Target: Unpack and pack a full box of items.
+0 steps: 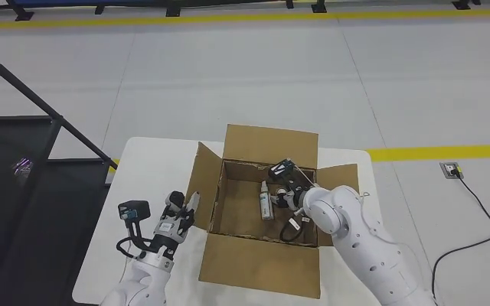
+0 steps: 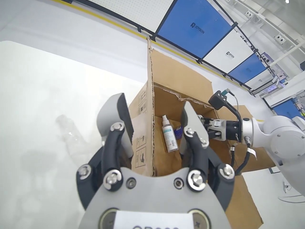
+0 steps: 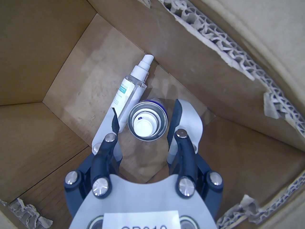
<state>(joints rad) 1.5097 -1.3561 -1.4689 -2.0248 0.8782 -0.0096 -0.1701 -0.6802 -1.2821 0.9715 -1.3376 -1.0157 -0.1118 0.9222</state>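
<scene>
An open cardboard box (image 1: 260, 264) stands on the white table (image 1: 145, 176) with its flaps spread. On its floor lies a white spray bottle (image 3: 129, 91) (image 1: 265, 200) (image 2: 169, 134). Beside the bottle a metal spray can (image 3: 147, 123) with a white nozzle stands upright. My right gripper (image 3: 145, 110) (image 1: 282, 200) is down inside the box and open, one finger on each side of the can, not clamped on it. My left gripper (image 2: 154, 101) (image 1: 187, 208) is open outside the box, at the left flap (image 2: 143, 129), whose edge runs between its fingers.
A faint reflection shows on the table left of the box. The box's torn corrugated rim (image 3: 214, 34) closes in around my right gripper. A dark metal frame (image 1: 38, 107) stands off the table's left side.
</scene>
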